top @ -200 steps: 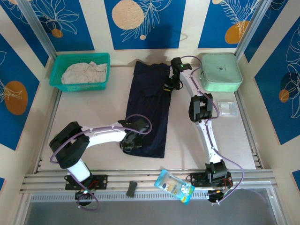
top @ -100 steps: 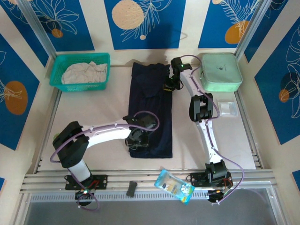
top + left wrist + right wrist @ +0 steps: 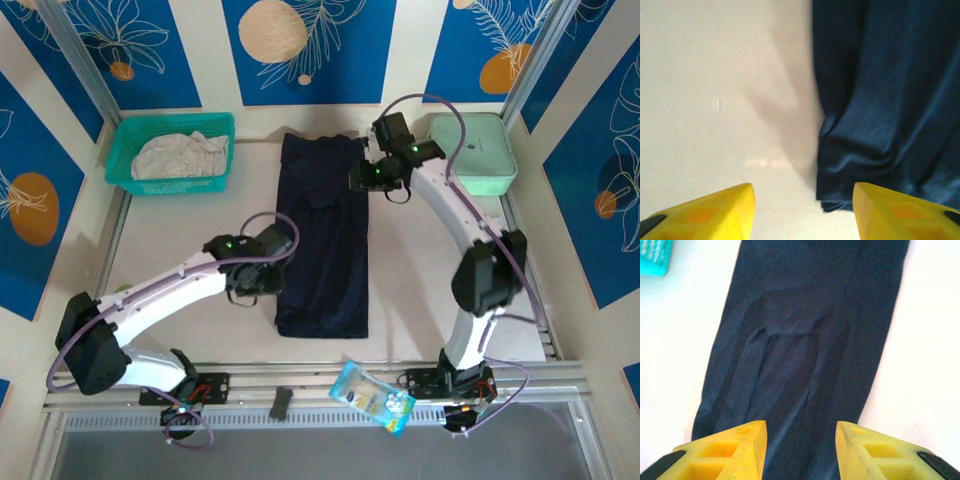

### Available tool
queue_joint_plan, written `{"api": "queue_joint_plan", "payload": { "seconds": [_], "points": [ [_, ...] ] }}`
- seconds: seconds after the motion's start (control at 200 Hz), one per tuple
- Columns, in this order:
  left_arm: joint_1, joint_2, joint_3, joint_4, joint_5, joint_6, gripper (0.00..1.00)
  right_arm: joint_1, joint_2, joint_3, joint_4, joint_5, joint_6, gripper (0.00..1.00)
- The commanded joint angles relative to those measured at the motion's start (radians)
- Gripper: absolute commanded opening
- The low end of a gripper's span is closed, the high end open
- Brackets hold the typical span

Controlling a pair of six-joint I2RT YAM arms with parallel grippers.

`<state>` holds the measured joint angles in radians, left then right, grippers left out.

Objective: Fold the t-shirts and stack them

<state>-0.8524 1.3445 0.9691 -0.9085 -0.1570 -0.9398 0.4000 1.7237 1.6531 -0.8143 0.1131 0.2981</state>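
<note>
"What's changed?"

"The navy t-shirt's lower end has shifted to the right. The shirt is a long folded strip at centre frame. The right gripper [image 3: 800, 440] has lifted above its upper end, jaws spread and empty. The left gripper [image 3: 802, 205] has backed off the shirt's lower left edge, jaws apart, holding nothing."

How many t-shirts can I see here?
2. A dark navy t-shirt lies folded into a long strip in the middle; a pale off-white t-shirt sits crumpled in the teal basket at the far left. More could be hidden beneath it.
</note>
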Motion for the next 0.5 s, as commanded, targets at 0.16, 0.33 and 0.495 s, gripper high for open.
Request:
{"api": "queue_joint_plan", "payload": {
  "seconds": [0.16, 0.33, 0.495],
  "points": [
    [-0.004, -0.081, -0.242, 0.297, 0.203, -0.117, 0.43, 0.167, -0.18, -0.337, 0.044, 0.022, 0.132, 0.42],
    [-0.005, -0.09, -0.26, 0.323, 0.221, -0.113, 0.41, 0.194, -0.236, -0.429, 0.055, 0.035, 0.185, 0.41],
    [-0.006, -0.048, -0.286, 0.366, 0.266, -0.127, 0.39, 0.195, -0.262, -0.442, 0.05, 0.048, 0.195, 0.41]
  ]
}}
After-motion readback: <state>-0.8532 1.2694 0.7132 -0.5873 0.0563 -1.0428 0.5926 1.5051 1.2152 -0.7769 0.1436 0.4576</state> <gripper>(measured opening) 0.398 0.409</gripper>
